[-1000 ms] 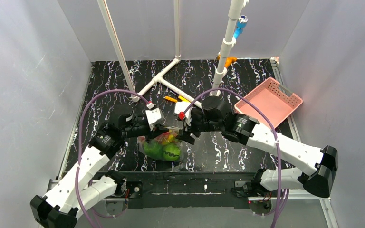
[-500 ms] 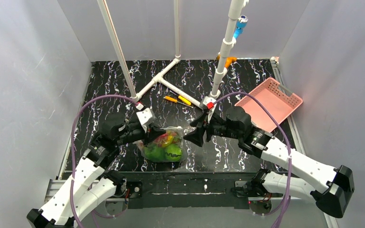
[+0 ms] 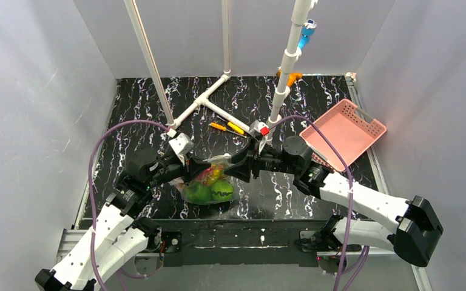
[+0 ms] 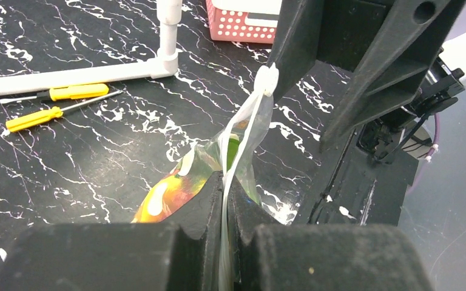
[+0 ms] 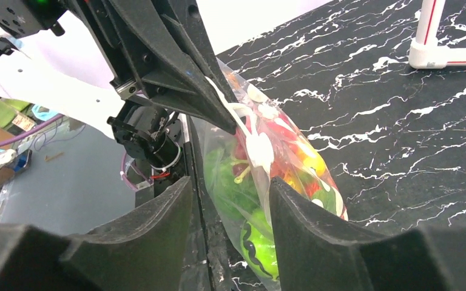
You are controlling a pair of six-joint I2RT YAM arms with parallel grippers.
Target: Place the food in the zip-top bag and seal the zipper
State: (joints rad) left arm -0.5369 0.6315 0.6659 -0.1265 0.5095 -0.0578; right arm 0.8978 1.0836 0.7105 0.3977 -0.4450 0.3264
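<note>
- The left pincer is clamped on the zipper at one end of the bag. That thin strip is its only hold. A sideways tug from the other arm could pull the strip out, and the bag would then drop.
- The bag is strung between the two arms over the near middle of the desk, with its loaded belly sagging below. I cannot tell whether the bottom rests on the desk. If it hangs free, the weight of the food adds to the pull on that one grip.
- The right pincer stands apart, its fingers on either side of the bag's edge and gripping nothing. If it comes together below the strip, it will squeeze the bag wall or the food, and the mouth will not seal.
- Red and yellow pieces ride high, near the mouth. One caught between the two halves of the strip would leave a gap, and a run along the edge could pass over it unnoticed.
- Whether the strip is already pressed shut along its length cannot be told. If it is not, any slip or tilt could spill food onto the desk.
- Running along the strip with too hard a squeeze could bunch the floppy plastic or drag it out of the left pincer. Too light a squeeze would leave stretches unsealed.
- The two pincers are close together, so a small misjudged move could knock them together.
</note>
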